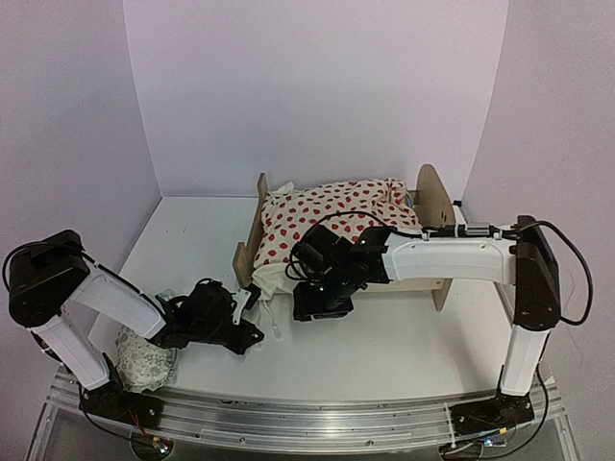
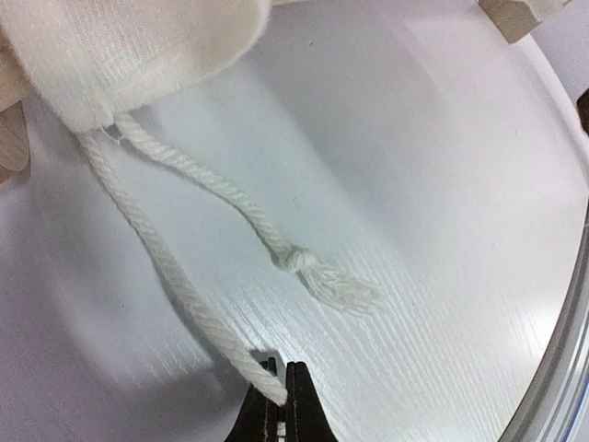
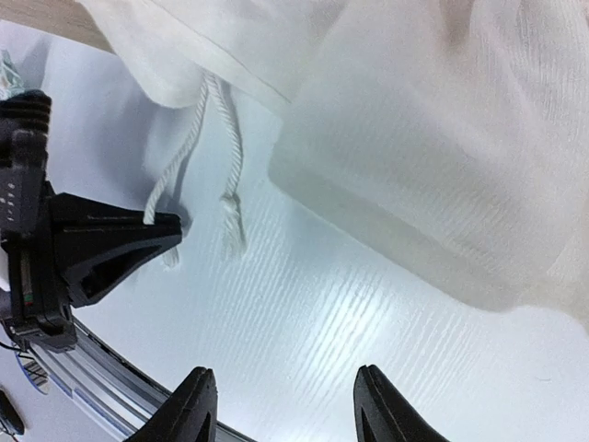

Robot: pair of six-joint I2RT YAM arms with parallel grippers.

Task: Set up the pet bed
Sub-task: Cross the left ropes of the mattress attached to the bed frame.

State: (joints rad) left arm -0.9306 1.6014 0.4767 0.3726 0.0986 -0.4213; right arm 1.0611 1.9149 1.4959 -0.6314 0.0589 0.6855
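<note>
Top external alone: whole pet bed (image 1: pixel 434 200)

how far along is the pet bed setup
Done: the red-dotted blanket lies over the bed frame. In hand: the left end effector is shut on one white cord hanging from the blanket's cream edge; the right end effector is open nearby, holding nothing. Left: the lacy pillow sits on the table, not on the bed frame.
</note>
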